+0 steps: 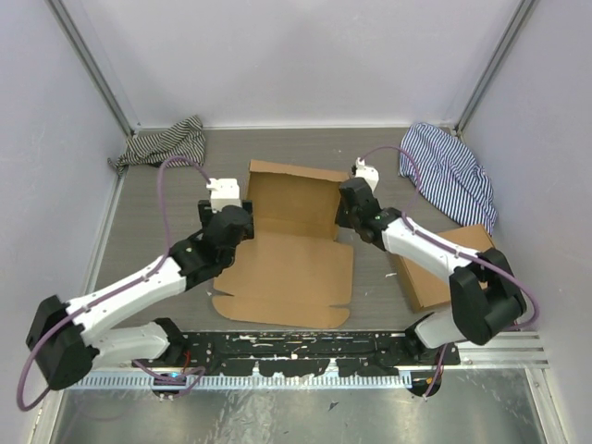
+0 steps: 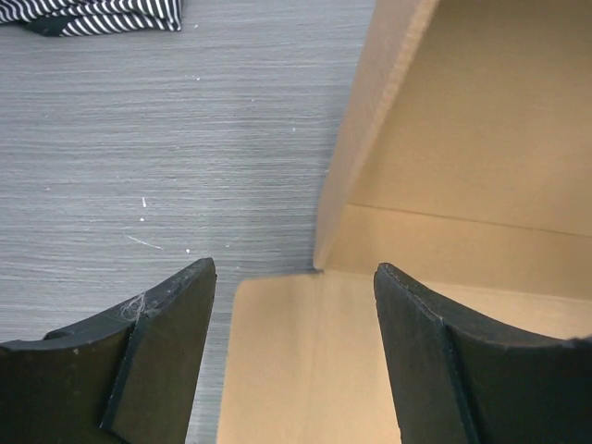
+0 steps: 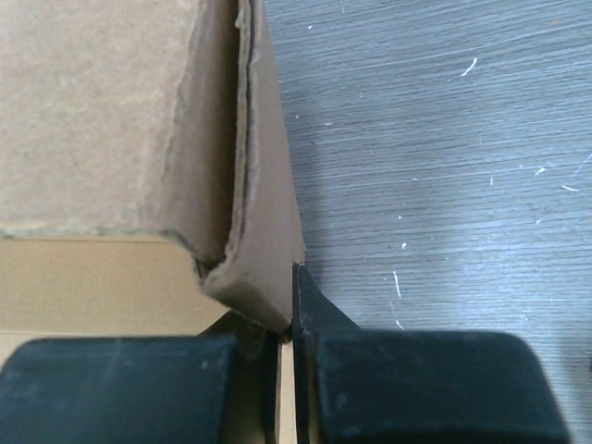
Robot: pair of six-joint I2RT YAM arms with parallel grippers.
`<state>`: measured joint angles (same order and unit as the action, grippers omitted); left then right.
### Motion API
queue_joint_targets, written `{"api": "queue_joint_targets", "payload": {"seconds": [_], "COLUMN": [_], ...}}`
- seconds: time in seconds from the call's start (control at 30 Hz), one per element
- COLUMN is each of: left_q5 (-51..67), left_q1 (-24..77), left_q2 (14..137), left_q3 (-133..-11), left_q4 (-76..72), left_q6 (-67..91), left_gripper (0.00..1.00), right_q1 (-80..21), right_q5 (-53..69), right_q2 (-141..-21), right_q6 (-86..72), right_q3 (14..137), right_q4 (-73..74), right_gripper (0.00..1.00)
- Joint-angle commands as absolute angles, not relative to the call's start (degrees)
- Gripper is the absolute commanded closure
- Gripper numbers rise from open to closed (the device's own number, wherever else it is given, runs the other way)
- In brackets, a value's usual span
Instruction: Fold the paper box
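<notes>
The paper box (image 1: 291, 264) lies in the middle of the table as plain brown cardboard. Its back section stands up as shallow walls and its front panel lies flat. My left gripper (image 1: 229, 220) is open at the front end of the box's left wall. In the left wrist view it (image 2: 294, 268) straddles the flat side flap (image 2: 296, 370), beside the upright left wall (image 2: 370, 120). My right gripper (image 1: 349, 208) is at the box's right wall. In the right wrist view it (image 3: 289, 319) is shut on the doubled-over right wall (image 3: 264, 203).
A second brown cardboard box (image 1: 435, 268) lies at the right under my right arm. Striped cloths lie at the back left (image 1: 162, 143) and back right (image 1: 450, 171). Grey walls enclose the table. A metal rail (image 1: 305, 356) runs along the near edge.
</notes>
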<state>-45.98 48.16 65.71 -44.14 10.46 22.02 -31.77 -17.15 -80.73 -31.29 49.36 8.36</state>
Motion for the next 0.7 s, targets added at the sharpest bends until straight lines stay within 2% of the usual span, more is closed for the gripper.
{"api": "queue_joint_targets", "payload": {"seconds": [0.0,0.3,0.43,0.57,0.67], "left_q5": [-41.22,-37.83,-34.54,-33.43,-33.55], "left_q1": [48.04,48.06,48.03,48.04,48.05], "left_q2": [58.18,51.58,51.22,49.64,47.82], "left_q3": [-47.50,-53.87,-56.78,-57.27,-56.77], "left_q4": [19.48,35.98,42.31,44.19,44.87], "left_q6": [25.89,31.01,32.08,31.90,30.74], "left_gripper": [0.24,0.25,0.25,0.25,0.25], "right_q1": [-32.04,-31.47,-31.47,-31.55,-31.55], "right_q5": [-16.20,-1.94,1.35,1.39,0.48], "right_q2": [-83.82,-89.67,-90.12,-86.09,-81.33], "right_q6": [-37.07,-46.22,-49.08,-46.00,-38.19], "right_q3": [58.39,68.16,68.61,66.06,64.83], "right_q4": [16.79,31.86,35.92,35.23,35.19], "right_gripper": [0.98,0.86,0.73,0.53,0.47]}}
